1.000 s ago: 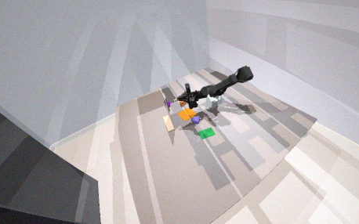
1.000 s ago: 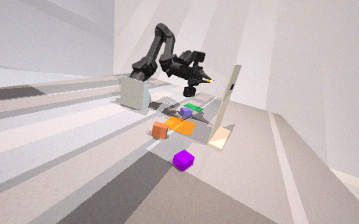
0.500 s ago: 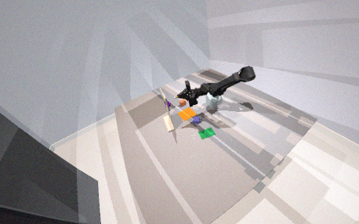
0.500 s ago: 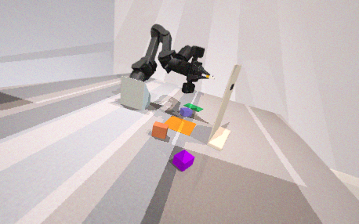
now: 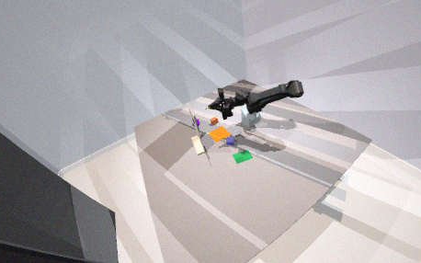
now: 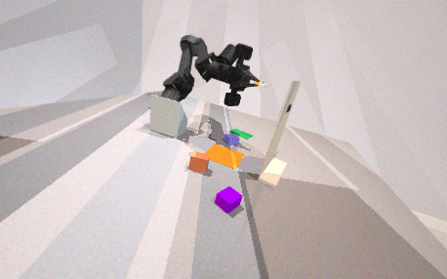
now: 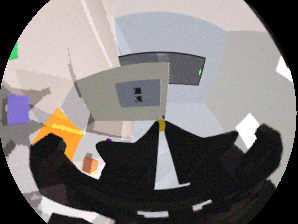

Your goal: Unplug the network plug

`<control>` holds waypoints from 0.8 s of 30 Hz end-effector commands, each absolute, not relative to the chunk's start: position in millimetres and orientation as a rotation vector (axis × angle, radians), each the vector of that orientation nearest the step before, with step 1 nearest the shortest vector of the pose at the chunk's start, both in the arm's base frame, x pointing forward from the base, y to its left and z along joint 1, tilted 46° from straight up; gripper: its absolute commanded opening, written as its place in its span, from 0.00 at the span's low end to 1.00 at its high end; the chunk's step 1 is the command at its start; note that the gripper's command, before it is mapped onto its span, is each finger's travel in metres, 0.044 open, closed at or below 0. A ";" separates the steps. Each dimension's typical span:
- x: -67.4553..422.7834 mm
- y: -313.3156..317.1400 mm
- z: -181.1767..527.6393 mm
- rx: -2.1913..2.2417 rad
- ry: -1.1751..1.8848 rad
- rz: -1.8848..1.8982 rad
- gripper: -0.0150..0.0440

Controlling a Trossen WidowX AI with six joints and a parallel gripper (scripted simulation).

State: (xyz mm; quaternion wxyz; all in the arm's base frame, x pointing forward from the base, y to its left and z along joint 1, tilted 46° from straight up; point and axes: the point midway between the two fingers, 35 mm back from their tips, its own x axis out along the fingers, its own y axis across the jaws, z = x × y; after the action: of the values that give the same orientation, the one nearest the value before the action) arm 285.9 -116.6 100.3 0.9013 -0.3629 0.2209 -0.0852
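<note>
A black arm (image 6: 190,56) on a pale grey-green base (image 6: 167,117), a cream panel (image 6: 282,124), an orange square (image 6: 225,156), green patch (image 6: 241,133), and purple (image 6: 228,199), orange (image 6: 199,162) and violet (image 6: 231,139) cubes on the grey-striped tabletop (image 6: 122,219).

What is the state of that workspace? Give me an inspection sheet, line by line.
Surface: table in pale grey stripes, with a flat orange square and a flat green patch.
Job's things: upright panel on a cream foot, its socket dark; plug in the air, apart from the panel.
Clutter: orange cube, magenta cube, violet cube.
Grippers: end effector shut on the plug, raised above the table.
Cables: nothing seen.
Surroundings: plain grey walls; arm on a grey pedestal.
</note>
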 end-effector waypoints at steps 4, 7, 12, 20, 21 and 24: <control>284.6 -122.2 106.0 -0.761 0.455 -0.167 0.25; 286.2 -118.7 94.9 -0.776 0.488 -0.104 0.25; 287.5 -111.9 75.7 -0.796 0.537 0.007 0.25; 286.3 -99.5 47.2 -0.809 0.592 0.188 0.25; 285.8 -97.8 43.9 -0.809 0.597 0.210 0.25; 284.2 -92.6 34.3 -0.807 0.608 0.277 0.25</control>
State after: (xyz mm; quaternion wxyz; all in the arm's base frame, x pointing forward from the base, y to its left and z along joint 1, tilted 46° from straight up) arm 283.4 -95.8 41.4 0.8714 -0.3841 0.2882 0.1005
